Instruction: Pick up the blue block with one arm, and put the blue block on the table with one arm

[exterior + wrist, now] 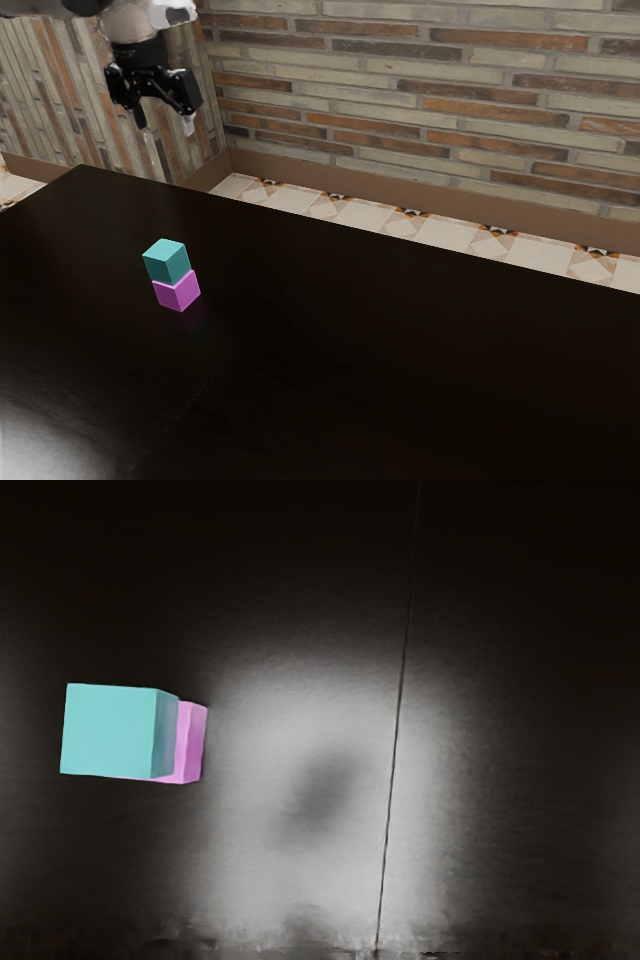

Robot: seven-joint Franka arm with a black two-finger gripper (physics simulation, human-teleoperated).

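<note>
One blue block [166, 261] sitting on the pink block [177, 292], dark table [400, 350] spreading beneath it, gripper [164, 122] hanging higher and well apart from it, fingers [188, 125] standing wide apart, gripping nothing.

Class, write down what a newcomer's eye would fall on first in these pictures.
Probably the blue block, bright against the dark table and stacked on the pink block. Next might come the black gripper, open and empty, raised well above the blocks in the exterior view's upper left.
</note>
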